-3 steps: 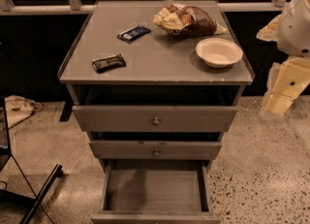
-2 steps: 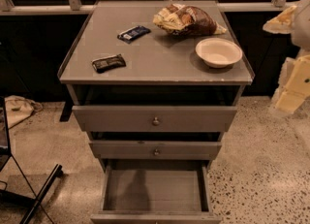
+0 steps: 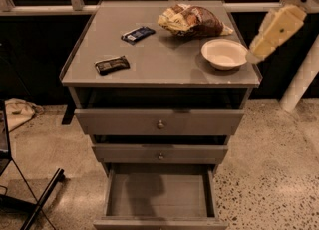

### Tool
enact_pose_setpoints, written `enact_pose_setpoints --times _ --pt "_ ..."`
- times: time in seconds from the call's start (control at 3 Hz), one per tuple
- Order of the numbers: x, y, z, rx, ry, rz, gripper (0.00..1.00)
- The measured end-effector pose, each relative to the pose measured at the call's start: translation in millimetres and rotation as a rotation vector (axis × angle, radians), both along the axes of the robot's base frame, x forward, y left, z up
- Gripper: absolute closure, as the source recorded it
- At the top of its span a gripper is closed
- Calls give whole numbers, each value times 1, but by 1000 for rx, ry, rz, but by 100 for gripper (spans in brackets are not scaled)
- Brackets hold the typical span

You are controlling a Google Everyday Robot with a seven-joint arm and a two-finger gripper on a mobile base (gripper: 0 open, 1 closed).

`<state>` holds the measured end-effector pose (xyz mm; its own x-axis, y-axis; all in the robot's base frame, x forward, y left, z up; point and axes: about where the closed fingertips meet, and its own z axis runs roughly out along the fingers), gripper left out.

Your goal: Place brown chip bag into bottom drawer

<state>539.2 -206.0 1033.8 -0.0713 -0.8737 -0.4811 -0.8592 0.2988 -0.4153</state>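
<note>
The gripper hangs past the bench's right edge; it is open and empty. The brown chip bag lies near the back right corner; reaching there may knock the bowl.

One camera, set high in front of the cabinet, faces steeply down on its top and bottom drawer from close by; gripper at upper right.
</note>
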Motion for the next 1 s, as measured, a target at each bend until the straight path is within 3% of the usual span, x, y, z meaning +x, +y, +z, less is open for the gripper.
enact_pose_setpoints --times 0.33,0.67,1.0 --pt "53 2 -1 81 -26 -33 0" --pt "107 15 -20 111 19 -56 0" --pt "116 20 -19 117 12 -50 0"
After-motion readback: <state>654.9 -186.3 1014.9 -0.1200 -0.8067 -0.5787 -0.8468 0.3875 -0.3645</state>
